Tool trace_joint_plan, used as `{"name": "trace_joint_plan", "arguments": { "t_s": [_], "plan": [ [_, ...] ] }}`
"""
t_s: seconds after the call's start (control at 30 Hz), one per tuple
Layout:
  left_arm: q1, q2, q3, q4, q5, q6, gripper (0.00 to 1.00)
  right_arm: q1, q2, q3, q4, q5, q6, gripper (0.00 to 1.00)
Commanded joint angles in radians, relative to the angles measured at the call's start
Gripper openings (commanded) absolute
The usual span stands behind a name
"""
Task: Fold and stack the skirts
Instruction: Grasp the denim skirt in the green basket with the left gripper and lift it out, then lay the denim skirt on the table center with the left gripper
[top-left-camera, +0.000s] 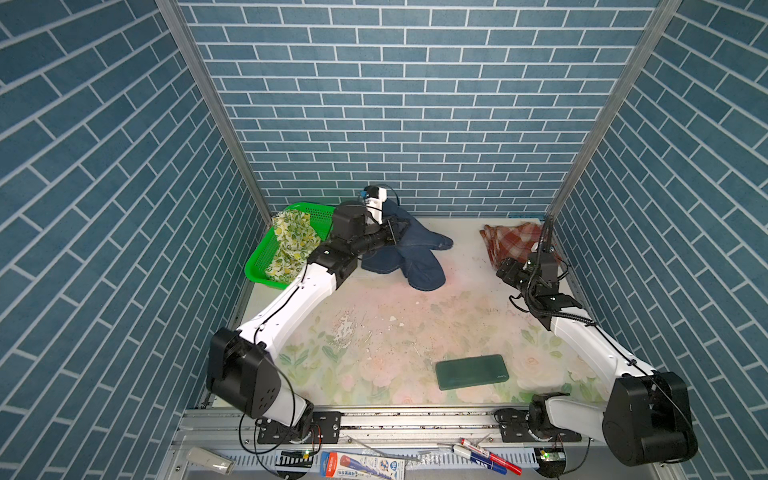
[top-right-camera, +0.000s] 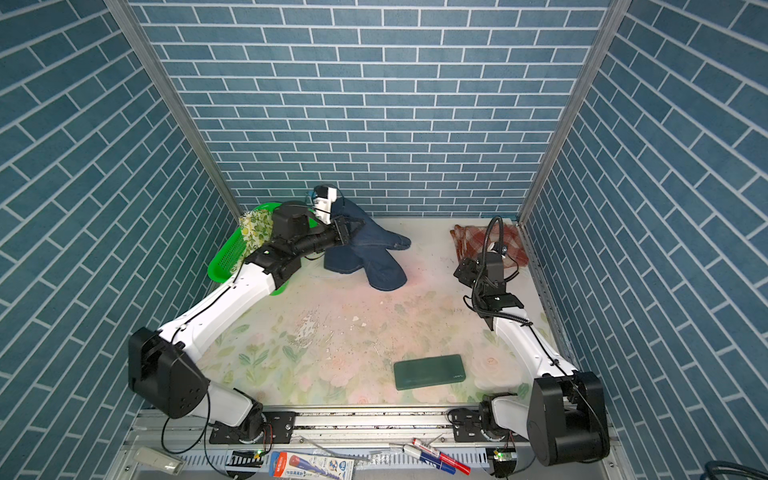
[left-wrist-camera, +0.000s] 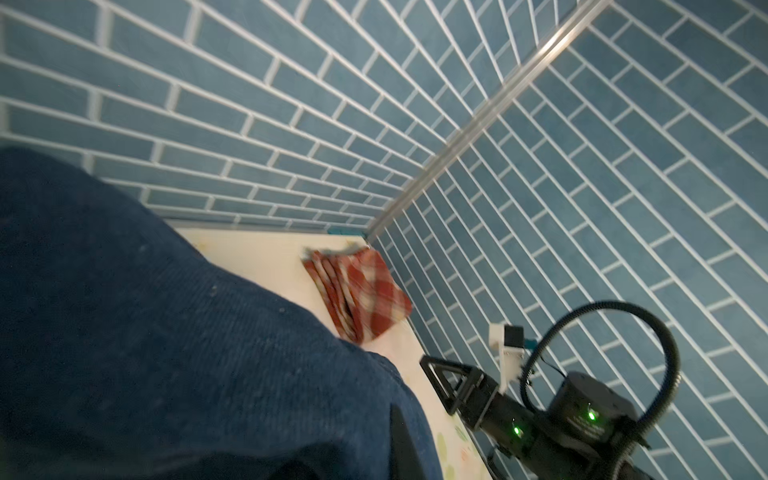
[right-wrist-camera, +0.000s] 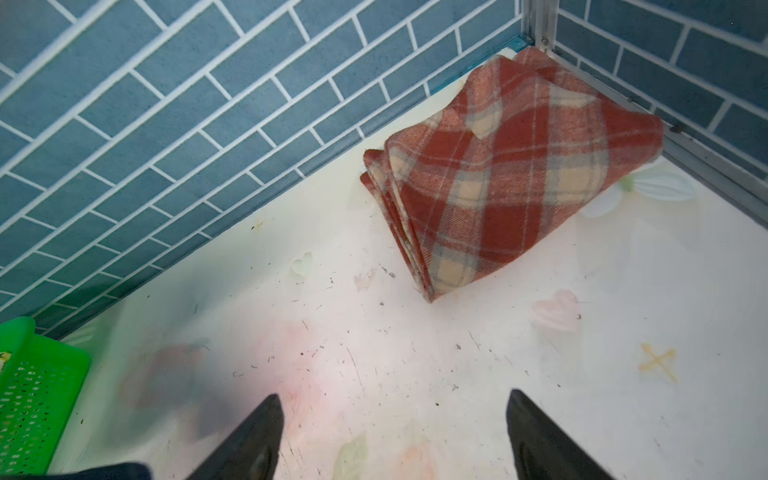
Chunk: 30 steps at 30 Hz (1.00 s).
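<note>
At the far left a green basket (top-left-camera: 262, 259) stands against the side wall, and the lemon-print skirt (top-left-camera: 291, 245) lies heaped in it, spilling over its rim. The left arm reaches across the basket's near corner to the denim skirt (top-left-camera: 415, 262), which hangs in the air near the back wall, just right of the basket. The left gripper's jaws are pinched on the cloth.

Right of the denim, a bare strip of table (top-left-camera: 395, 324) runs to the plaid skirt (right-wrist-camera: 507, 174). That one lies folded in the far right corner, its edges against the back and side walls.

The right gripper (right-wrist-camera: 392, 403) hangs above the table just in front of the plaid skirt, jaws wide apart with nothing between them.

Toward the front, right of centre, a dark green slab (top-left-camera: 471, 371) lies flat, well apart from all three skirts. The table around it is open up to the front rail.
</note>
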Motion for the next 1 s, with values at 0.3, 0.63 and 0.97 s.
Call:
{"name": "trace_joint_plan", "arguments": {
  "t_s": [0.3, 0.63, 0.97],
  "plan": [
    [0.033, -0.223, -0.282, -0.186, -0.362, 0.190, 0.99, -0.020, -0.022, 0.042, -0.079, -0.134, -0.090, 0.83],
    [-0.204, -0.090, -0.244, -0.259, -0.517, 0.505, 0.93, 0.009, 0.143, 0.102, -0.085, -0.279, -0.022, 0.79],
    [-0.492, 0.272, 0.053, -0.337, -0.718, 0.743, 0.95, -0.211, 0.118, 0.031, -0.013, -0.397, 0.155, 0.75]
  ]
}}
